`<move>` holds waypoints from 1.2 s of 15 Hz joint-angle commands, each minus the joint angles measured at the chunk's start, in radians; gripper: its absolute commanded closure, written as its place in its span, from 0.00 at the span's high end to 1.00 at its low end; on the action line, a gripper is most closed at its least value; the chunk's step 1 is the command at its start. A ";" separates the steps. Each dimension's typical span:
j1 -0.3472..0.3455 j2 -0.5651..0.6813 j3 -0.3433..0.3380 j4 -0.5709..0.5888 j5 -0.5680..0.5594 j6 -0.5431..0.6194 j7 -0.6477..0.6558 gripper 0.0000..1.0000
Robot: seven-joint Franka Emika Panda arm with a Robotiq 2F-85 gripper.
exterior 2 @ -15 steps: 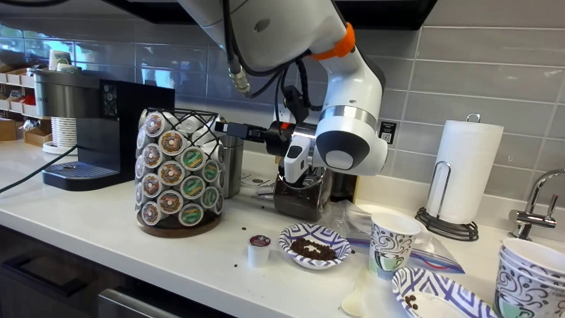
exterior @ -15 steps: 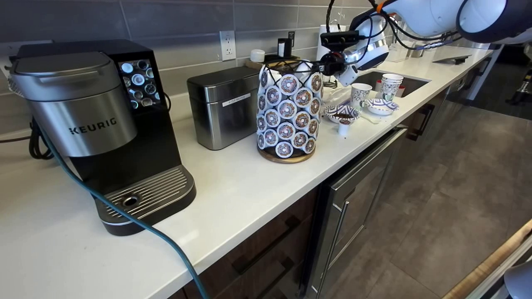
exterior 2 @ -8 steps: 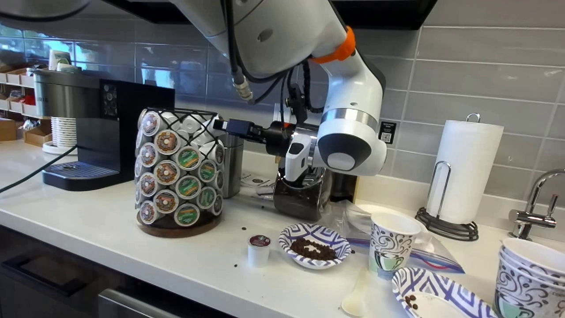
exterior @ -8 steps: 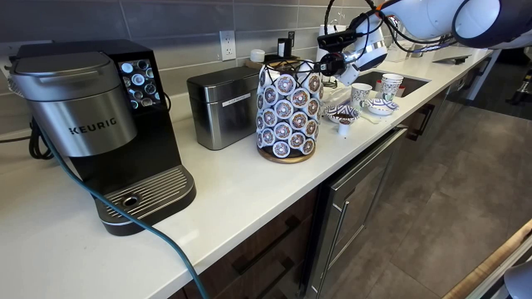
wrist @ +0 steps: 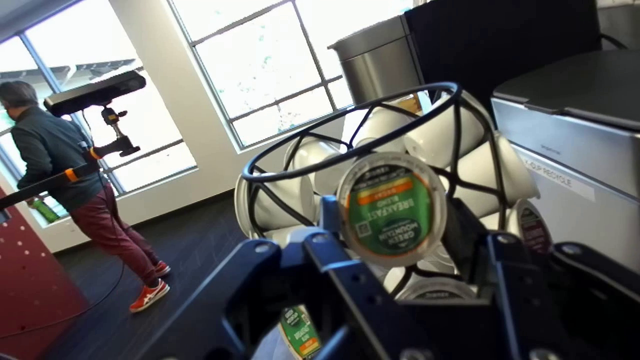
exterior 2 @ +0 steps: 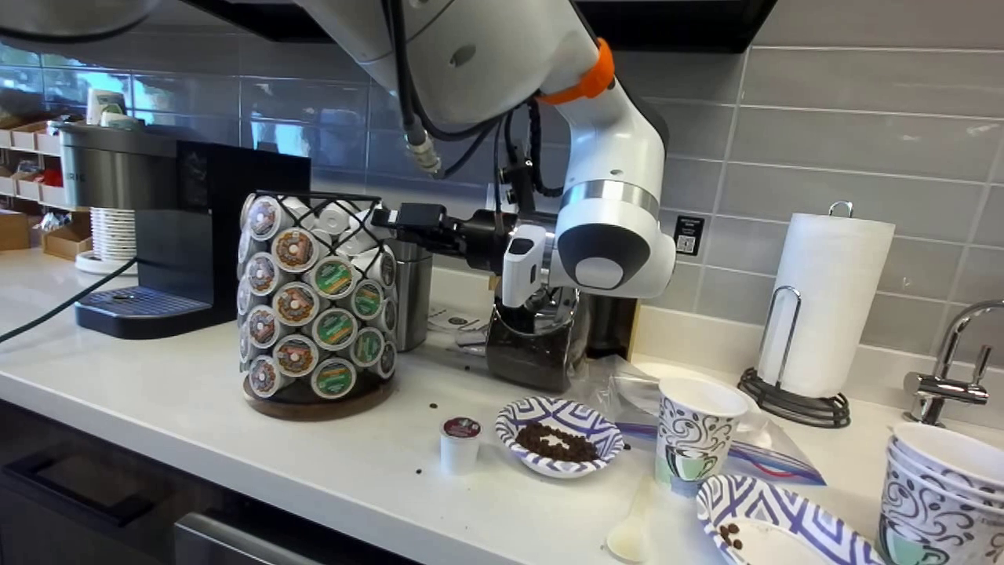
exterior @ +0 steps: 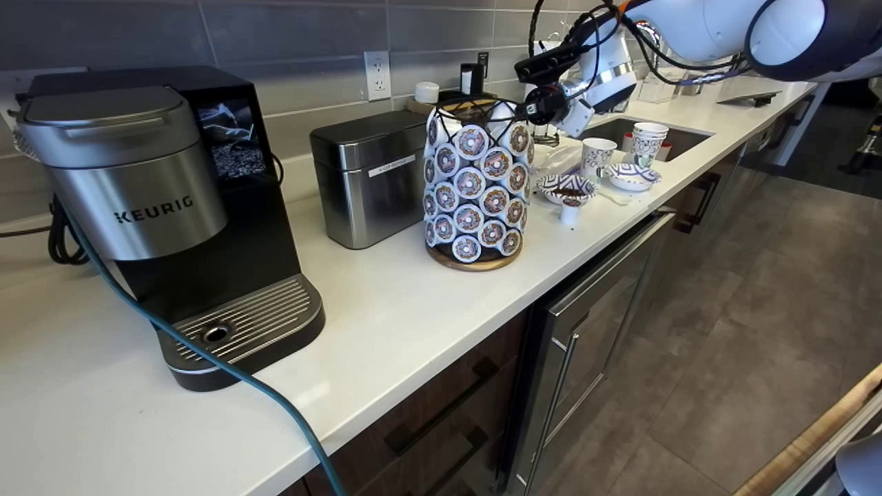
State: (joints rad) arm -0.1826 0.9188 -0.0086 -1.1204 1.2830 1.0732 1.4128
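Closed to pod width, clamped with gripper on green-lidded pod, lid facing wrist. Located high at side of wire rack, just under rim; how far seated, cannot tell. Reaching down from above with white arm, nearly level at wrist, pointed sideways at rack. Packed with white-bodied pods in rack. Spread with dark brown bits in patterned bowl; dotted with few more in second bowl.

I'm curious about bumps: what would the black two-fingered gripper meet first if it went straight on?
Probably the round black wire rack, at or just beyond the green-labelled white plastic coffee pod that the gripper holds; depth is unclear.
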 commanded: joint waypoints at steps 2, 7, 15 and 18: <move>0.020 -0.022 -0.030 0.003 -0.062 -0.005 0.071 0.29; 0.024 -0.048 -0.045 -0.012 -0.111 -0.001 0.098 0.29; 0.036 -0.073 -0.046 -0.015 -0.165 0.014 0.107 0.29; 0.044 -0.080 -0.046 -0.021 -0.175 0.023 0.101 0.29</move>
State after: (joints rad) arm -0.1616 0.8648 -0.0433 -1.1154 1.1393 1.0748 1.5163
